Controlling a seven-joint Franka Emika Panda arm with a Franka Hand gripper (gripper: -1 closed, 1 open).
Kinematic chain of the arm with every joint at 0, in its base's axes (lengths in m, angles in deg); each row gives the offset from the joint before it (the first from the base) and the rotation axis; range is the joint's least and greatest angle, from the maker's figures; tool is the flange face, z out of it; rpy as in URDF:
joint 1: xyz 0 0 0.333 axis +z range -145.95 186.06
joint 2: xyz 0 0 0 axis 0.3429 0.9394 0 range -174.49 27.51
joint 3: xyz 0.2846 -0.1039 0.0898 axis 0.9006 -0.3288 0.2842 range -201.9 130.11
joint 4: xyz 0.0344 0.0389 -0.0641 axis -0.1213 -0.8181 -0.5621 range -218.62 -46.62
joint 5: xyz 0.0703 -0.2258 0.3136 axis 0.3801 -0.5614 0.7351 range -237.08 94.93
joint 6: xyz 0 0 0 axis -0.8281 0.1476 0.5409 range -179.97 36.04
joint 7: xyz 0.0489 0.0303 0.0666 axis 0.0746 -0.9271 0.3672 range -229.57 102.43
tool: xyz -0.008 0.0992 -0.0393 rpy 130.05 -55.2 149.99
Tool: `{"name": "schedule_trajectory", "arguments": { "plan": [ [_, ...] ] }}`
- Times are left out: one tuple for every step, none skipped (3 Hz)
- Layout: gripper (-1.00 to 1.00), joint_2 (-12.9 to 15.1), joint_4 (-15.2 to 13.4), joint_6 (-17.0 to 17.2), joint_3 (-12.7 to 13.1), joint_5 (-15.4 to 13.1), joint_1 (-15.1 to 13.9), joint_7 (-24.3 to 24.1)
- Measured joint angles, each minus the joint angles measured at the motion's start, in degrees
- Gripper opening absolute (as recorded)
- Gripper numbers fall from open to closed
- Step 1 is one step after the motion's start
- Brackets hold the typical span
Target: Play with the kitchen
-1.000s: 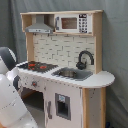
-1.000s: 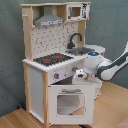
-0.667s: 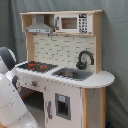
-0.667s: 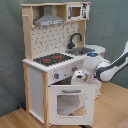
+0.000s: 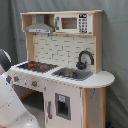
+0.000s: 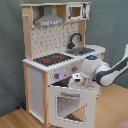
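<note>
The kitchen [image 5: 65, 82] [image 6: 47, 75] is a white and light-wood toy with a black-red stovetop [image 5: 35, 65] [image 6: 54, 59]. It also has a grey sink [image 5: 73, 74] [image 6: 82, 50], a black faucet [image 5: 85, 58] [image 6: 75, 39], a hood [image 6: 49, 20] and a microwave [image 5: 73, 23]. In the second exterior view the windowed oven door [image 6: 70, 104] hangs tilted outward. My gripper [image 6: 76, 80] sits just above the door's top edge, below the stove's front panel. The white arm [image 6: 107, 70] reaches in from the second exterior view's right.
In the first exterior view a large white arm link [image 5: 11, 105] fills the lower left, close to the kitchen's front corner. A grey curtain [image 5: 115, 45] hangs behind the kitchen. The wooden floor [image 6: 15, 119] shows in the second exterior view.
The gripper seems to have moved level toward the oven door's top edge. The door's tilt looks greater.
</note>
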Motion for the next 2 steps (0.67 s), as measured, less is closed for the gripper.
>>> {"name": "schedule_trajectory", "arguments": {
  "plan": [
    [-1.0,-0.3,0.5,0.2,-2.0,-0.2,0.0,-4.3],
    [1.0,-0.4,0.5,0.2,-2.2,-0.2,0.0,-4.4]
  ]
}}
